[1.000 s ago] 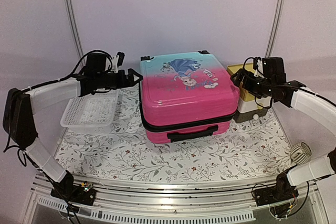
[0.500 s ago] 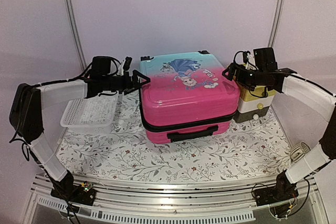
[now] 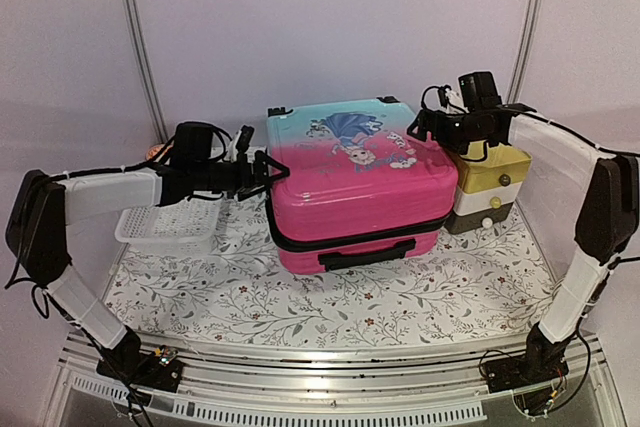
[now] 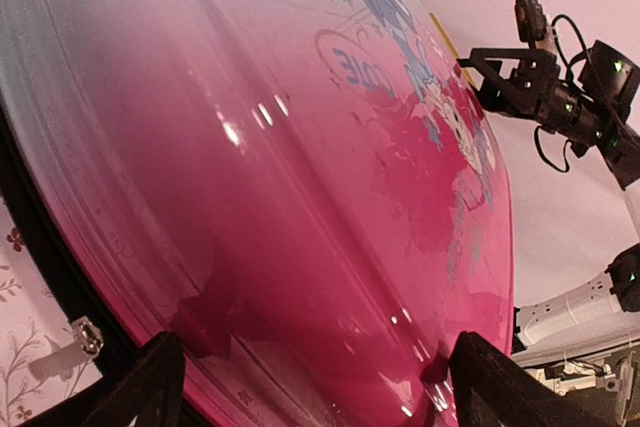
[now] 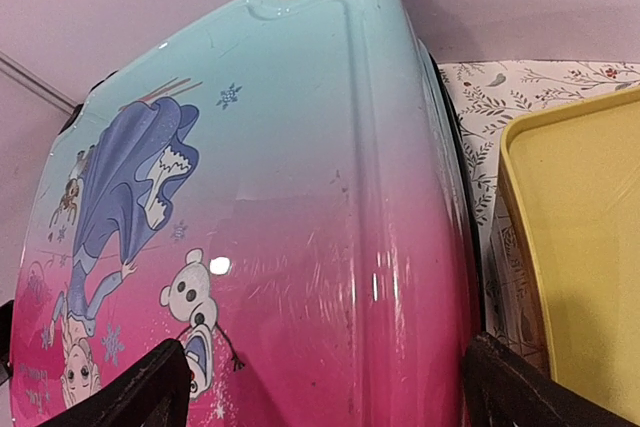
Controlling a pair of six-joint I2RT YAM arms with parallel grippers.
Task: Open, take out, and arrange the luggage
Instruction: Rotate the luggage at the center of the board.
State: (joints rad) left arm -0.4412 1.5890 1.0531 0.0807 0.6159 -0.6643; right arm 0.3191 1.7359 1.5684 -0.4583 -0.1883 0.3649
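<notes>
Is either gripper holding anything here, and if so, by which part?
Nothing is held. The left gripper and right gripper stand open at the sides of the luggage, not closed on it.

One luggage (image 3: 350, 187), one white basket (image 3: 160, 232), and one yellow-topped drawer box (image 3: 490, 179).

Top view: high above the near edge, looking down and far over the whole table (image 3: 420, 297). Wrist views: close, facing inward from left and right. All three share the luggage (image 3: 350, 192) lid.
</notes>
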